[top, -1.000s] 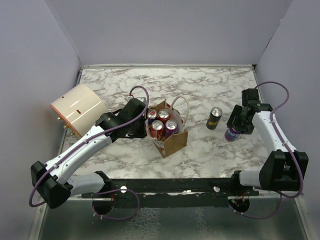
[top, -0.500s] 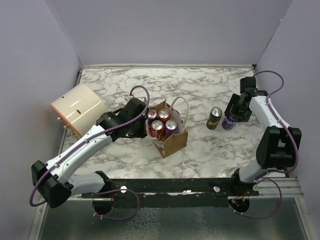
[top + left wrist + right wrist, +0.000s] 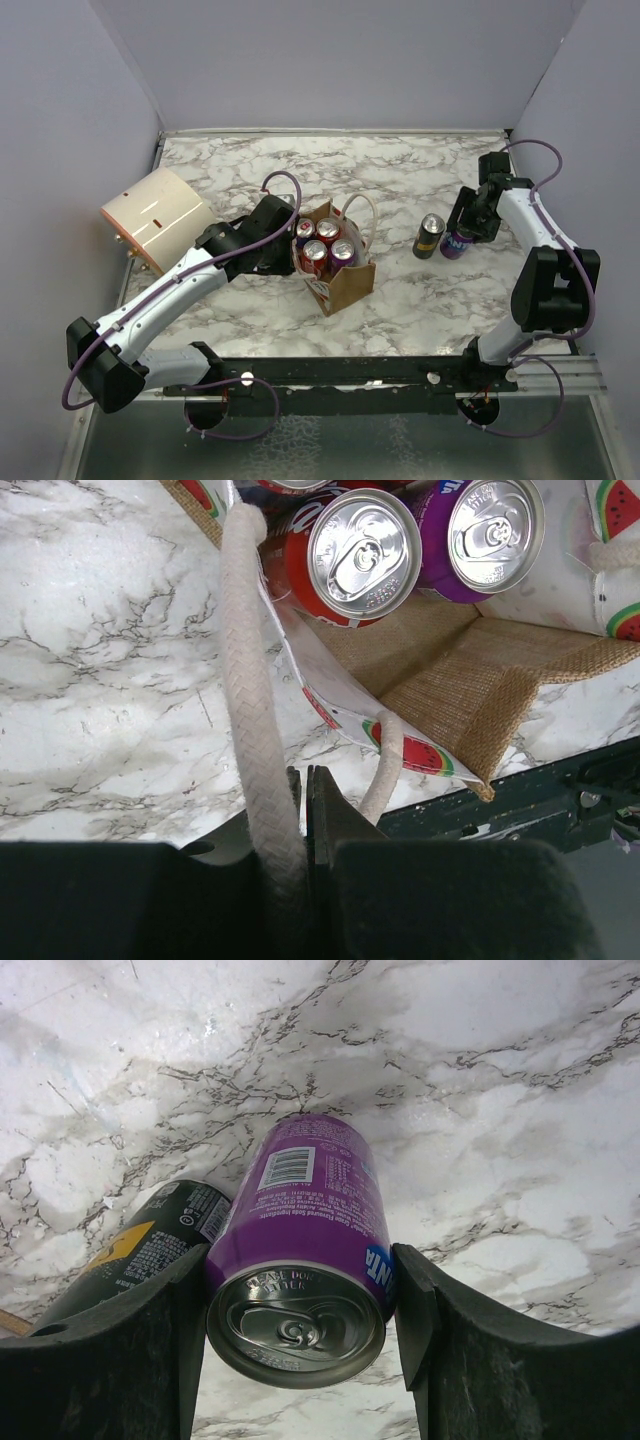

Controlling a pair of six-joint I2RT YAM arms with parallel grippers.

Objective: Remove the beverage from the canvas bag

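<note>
**While L steadies the bag, R sets down the purple can**

Since R gripper point(image 3: 300, 1325) is clamped round the purple can point(image 3: 300, 1230), which is out of the canvas bag point(image 3: 345, 285) and just beside the black can point(image 3: 429, 236), we judge the step in hand is set-down. To do it well: lower straight, keep the can upright, and let go only once the base is flat on the marble table point(image 3: 400, 170). Then back off w/o nudging the black can.

L gripper point(image 3: 303, 790) has jaws closed to a sliver, w/ the rope handle point(image 3: 245, 660) running alongside; we can't tell if it's pinched. Four cans point(image 3: 322, 240) sit in the bag.

Hidden: the purple can's base, so contact w/ the table is unclear.
</note>
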